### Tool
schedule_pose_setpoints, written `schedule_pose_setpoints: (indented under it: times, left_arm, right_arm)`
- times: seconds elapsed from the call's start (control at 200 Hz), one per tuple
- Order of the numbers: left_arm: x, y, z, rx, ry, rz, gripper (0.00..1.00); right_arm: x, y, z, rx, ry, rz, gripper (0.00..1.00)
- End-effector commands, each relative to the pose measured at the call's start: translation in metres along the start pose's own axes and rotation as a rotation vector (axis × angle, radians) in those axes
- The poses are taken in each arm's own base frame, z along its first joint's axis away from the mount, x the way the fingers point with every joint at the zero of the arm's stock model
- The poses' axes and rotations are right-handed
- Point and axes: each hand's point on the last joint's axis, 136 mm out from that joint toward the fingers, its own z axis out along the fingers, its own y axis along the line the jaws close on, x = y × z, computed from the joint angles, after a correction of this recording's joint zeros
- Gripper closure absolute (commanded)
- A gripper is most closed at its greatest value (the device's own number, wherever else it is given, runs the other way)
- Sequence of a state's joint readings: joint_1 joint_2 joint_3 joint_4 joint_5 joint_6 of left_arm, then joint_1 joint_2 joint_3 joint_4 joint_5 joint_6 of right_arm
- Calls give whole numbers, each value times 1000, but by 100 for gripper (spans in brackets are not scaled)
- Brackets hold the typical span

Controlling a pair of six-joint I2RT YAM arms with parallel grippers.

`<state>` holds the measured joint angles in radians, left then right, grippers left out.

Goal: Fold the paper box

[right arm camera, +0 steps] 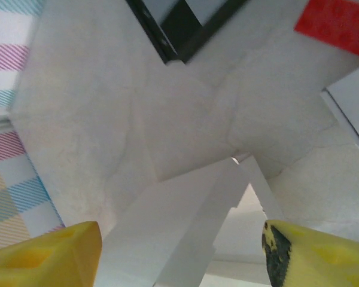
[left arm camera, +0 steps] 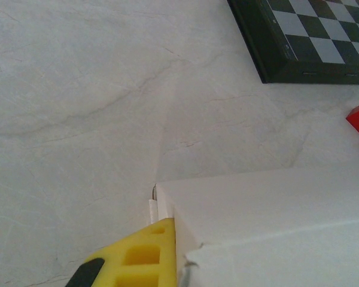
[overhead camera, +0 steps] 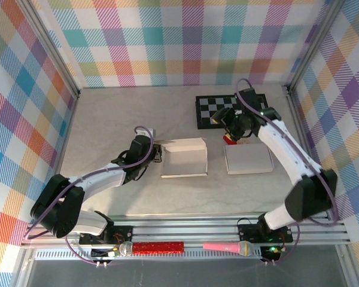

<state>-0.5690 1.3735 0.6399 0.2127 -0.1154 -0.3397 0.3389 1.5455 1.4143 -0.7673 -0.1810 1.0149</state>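
At the middle of the desk, the box sits half-formed: its back wall is up and its floor panel lies flat toward the near edge. Just to its right lies a second box, flat and closed, with a red block at its far left corner. A chessboard lies beyond that.

Now the arms. The left arm reaches low across the desk from the near left, elbow down, wrist level with the box's left edge. Its wrist view shows the left fingers pinched tight on a thin flap at that corner, yellow pad flush against the white card.

The right arm arches up and over the second box, with its wrist tipped down near the red block and the chessboard's near edge. The right fingers stand wide apart. White paper flaps lie in the gap beyond them, and I can't tell whether either pad touches them.
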Motion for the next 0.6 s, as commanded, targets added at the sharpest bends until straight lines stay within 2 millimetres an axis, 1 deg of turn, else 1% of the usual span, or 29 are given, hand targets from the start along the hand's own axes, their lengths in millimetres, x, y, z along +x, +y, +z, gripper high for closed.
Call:
schedule_pose_setpoints:
  times: [0.0,0.05,0.1,0.18,0.25,0.365,0.46,0.54,0.6]
  left_arm:
    - [-4,-5,2,-3,-2,31,100]
    - [-5,-5,2,-5,-2,31,100]
    - [-6,-6,2,-3,-3,33,100]
    - [-8,-7,2,-3,-4,35,100]
    - [-9,-7,2,-3,-6,37,100]
    - [-10,-7,2,-7,-8,38,100]
    - [-10,-8,3,-4,-7,38,100]
    - [-10,-9,4,-1,-3,37,100]
    - [-10,-9,5,2,-1,39,100]
  right_arm:
    - [44,-1,25,13,304,-30,33]
    - [45,-4,37,19,343,-25,38]
    - [43,-5,47,16,362,-23,41]
    - [41,-4,58,8,395,-20,43]
    - [47,-3,65,-4,446,-7,47]
    - [57,-7,67,-11,501,22,52]
    - [57,-11,67,-10,488,16,56]
    - [59,-12,71,-13,505,26,61]
    - [60,-11,74,-23,520,38,62]
